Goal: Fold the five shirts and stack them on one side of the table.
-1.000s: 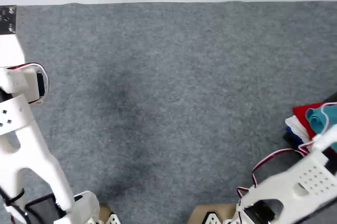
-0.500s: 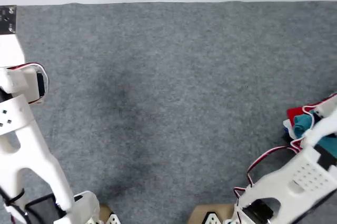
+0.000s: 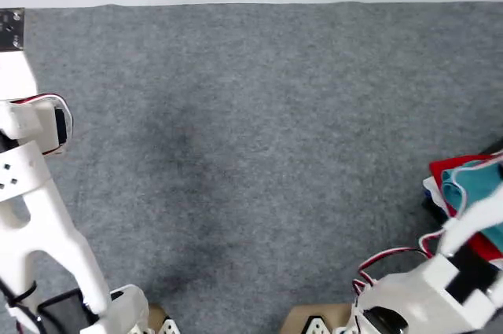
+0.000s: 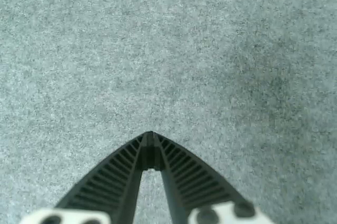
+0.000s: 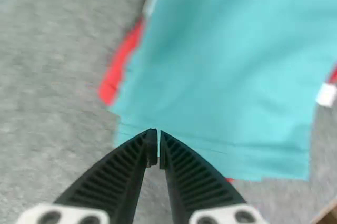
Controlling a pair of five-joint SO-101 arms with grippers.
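**Item: stack of shirts** (image 3: 460, 185). It lies at the right-hand edge of the grey desk (image 3: 251, 114), beside the right arm (image 3: 424, 299).
- Top layer: teal shirt (image 5: 231, 66), lying flat, with one hem seam facing the claw.
- Beneath: red shirt (image 5: 118, 71), its edge peeking out on one side. White and dark layers show lower at the stack's desk-side edge in the high view; how many there are cannot be told.

**Right claw** (image 5: 157, 135): fingers pressed together, nothing between them, tips over the teal hem. Whether they touch the cloth cannot be told.

**Left claw** (image 4: 151, 135): fingers pressed together, empty, above bare desk well apart from the stack.

**Handling (judgement):**
- The cloth is likely light, soft and limp, and not fragile.
- It will probably sag and drag on the felt-like surface, and a pull on the top layer may shift those below.
- The best hold is likely a pinch at a hem or corner, where the seam gives a firmer, thicker edge.

**Progress (judgement):** the stack is already on one side.
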